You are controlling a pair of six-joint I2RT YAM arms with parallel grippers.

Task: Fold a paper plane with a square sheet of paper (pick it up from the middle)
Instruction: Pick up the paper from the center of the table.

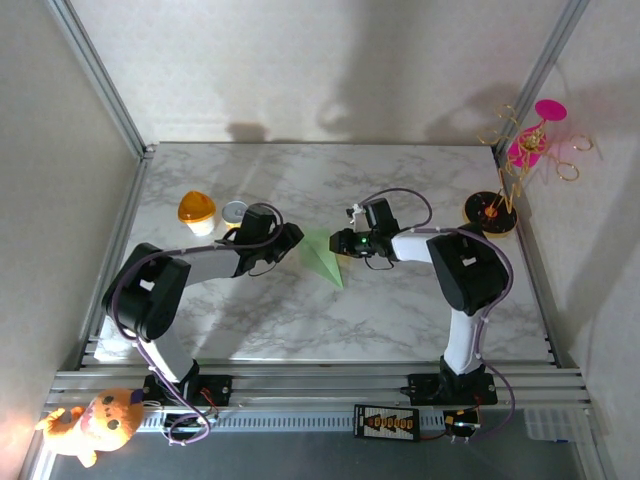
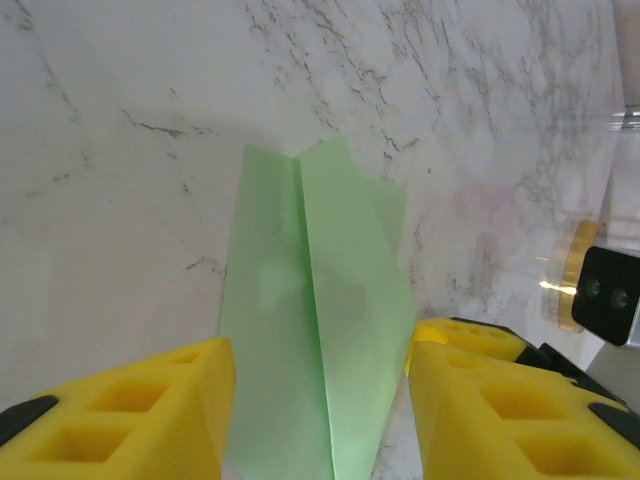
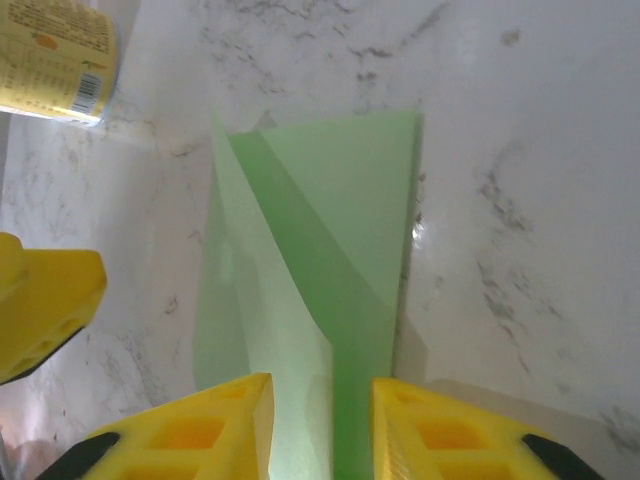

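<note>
Top view: the paper plane (image 1: pixel 326 258) lies on the marble counter (image 1: pixel 400 320) near the middle, between the two arms, sharp tip toward the near edge. The left fingers (image 1: pixel 288 238) are at its left side and the right fingers (image 1: pixel 345 243) at its right side. From up here I cannot tell how far apart either pair stands. An orange-lidded cup (image 1: pixel 197 212) and a small tin (image 1: pixel 235 212) sit just beside each other, left of the left wrist. The cup's lid is on and the tin's top is closed, so the contents of both are hidden. A pink-and-gold ornament stand (image 1: pixel 527 148) is at the far right corner. A plush toy (image 1: pixel 95 420) sits on the front rail at left, off the counter.

Left wrist view: close-up the top view lacks. The yellow left fingers (image 2: pixel 150 410) are spread, with the plane (image 2: pixel 320 320) lying on the counter in the gap. The centre crease and overlapping flaps are plain. One finger meets the paper's right edge and the other is just beside its left edge. Nothing is pinched, so they are released.

Right wrist view: the right fingers (image 3: pixel 190 430) stand apart with a narrower gap, over the plane (image 3: pixel 330 230), which is wider than that gap. The paper has a folded flap standing up between them and its straight wide end farthest from the camera. It is not clamped, so they are released. One left finger shows at the left edge. The tin shows its side here, a yellow printed label with a barcode, at upper left and apart from the paper.
</note>
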